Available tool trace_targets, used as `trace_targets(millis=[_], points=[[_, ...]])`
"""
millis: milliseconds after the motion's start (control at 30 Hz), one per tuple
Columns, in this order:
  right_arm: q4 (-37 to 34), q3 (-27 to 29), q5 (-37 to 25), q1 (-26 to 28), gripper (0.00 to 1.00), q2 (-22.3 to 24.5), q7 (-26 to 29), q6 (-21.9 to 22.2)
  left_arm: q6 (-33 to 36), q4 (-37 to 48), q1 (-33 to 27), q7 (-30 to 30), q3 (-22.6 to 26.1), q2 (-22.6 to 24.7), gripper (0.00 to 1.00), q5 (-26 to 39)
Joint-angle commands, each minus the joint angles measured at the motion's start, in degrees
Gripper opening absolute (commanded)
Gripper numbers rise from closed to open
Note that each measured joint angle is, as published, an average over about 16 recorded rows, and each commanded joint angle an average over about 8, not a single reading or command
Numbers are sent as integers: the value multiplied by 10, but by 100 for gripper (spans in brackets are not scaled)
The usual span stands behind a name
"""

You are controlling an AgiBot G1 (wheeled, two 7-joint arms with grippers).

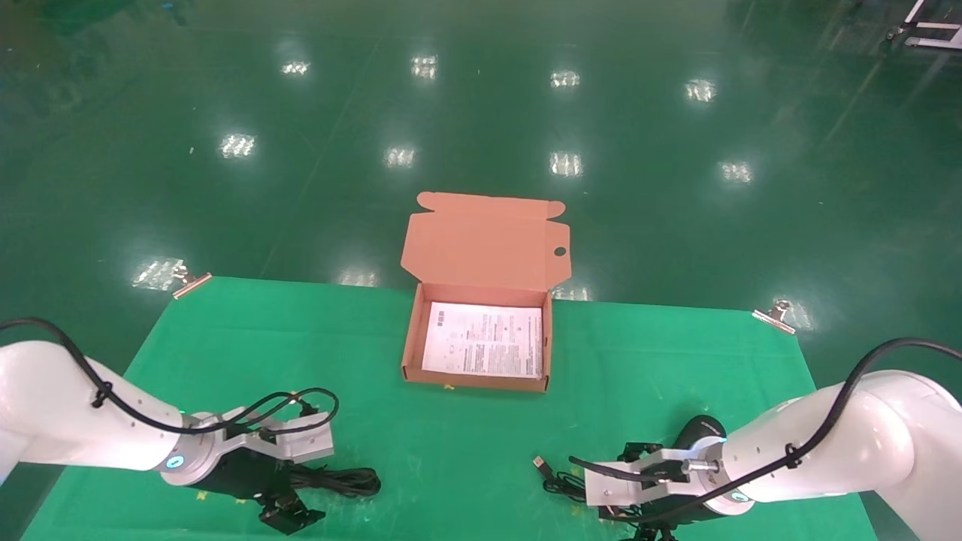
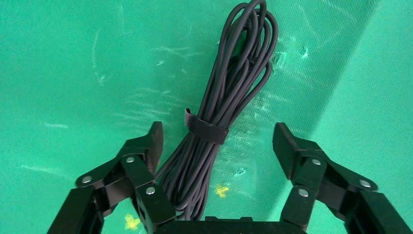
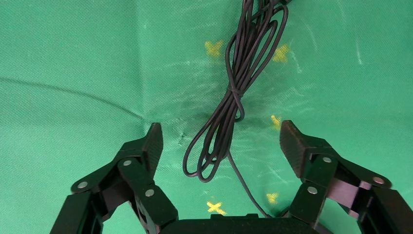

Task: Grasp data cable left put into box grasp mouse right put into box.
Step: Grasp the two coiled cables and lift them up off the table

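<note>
Left gripper (image 2: 216,141): spread wide, empty, over the cable (image 2: 229,92) at the cloth's near left; limp, light, best pinched at its strap.
Box (image 1: 409,330): open, centre.
Right gripper (image 3: 219,141): wide, empty, over cord; mouse (image 1: 699,430) beside, smooth, light.

Bare green cloth (image 1: 466,443) lies open between both arms and the box (image 1: 481,379).

Both arms are glossy white rounded tubes with a black cable strapped along the outside, ending in a silver metal wrist block. The left pincer (image 2: 216,141) and right pincer (image 3: 219,141) are matte black linkage fingers with shiny round rivets at the joints and flat angled pads.
</note>
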Motion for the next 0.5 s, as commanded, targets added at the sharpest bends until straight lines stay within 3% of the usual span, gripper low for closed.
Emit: trace_targets(millis=[33, 500], points=[[1, 0, 0, 0, 0, 0, 0, 0, 0, -2, 0, -1, 0, -1, 0, 0], [4, 0, 1, 0, 0, 1, 0, -2, 1, -6, 1, -2, 0, -2, 0, 0]])
